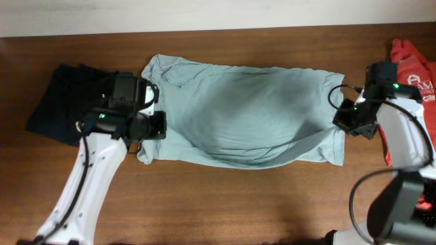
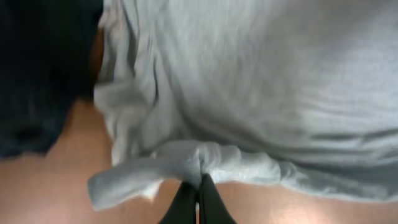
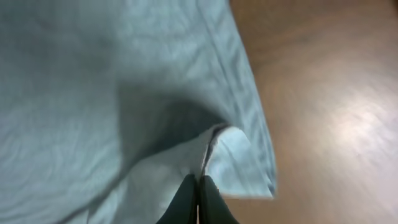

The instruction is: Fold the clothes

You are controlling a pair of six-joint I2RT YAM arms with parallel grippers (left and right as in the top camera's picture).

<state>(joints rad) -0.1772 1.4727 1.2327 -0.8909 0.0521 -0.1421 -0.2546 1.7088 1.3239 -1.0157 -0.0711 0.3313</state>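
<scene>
My left gripper (image 2: 199, 177) pinches the grey-blue T-shirt (image 1: 245, 109) toward the table's (image 1: 225, 204) left edge; my right gripper (image 3: 199, 178) pinches its right hem.

White arms (image 1: 88, 178) with black cables (image 1: 352, 204)
Left gripper (image 2: 199, 190) and right gripper (image 3: 199, 186) have slim black fingers (image 2: 185, 205); green lights (image 1: 102, 116) on wrists.

Straight from above, the overhead camera looks down on the table (image 1: 218, 211), pale T-shirt (image 1: 238, 116) at centre. The wrist cameras press close on that shirt's frame-left and frame-right ends (left fingertips (image 2: 184, 204) and right fingertips (image 3: 185, 200) at bottom centre).
</scene>
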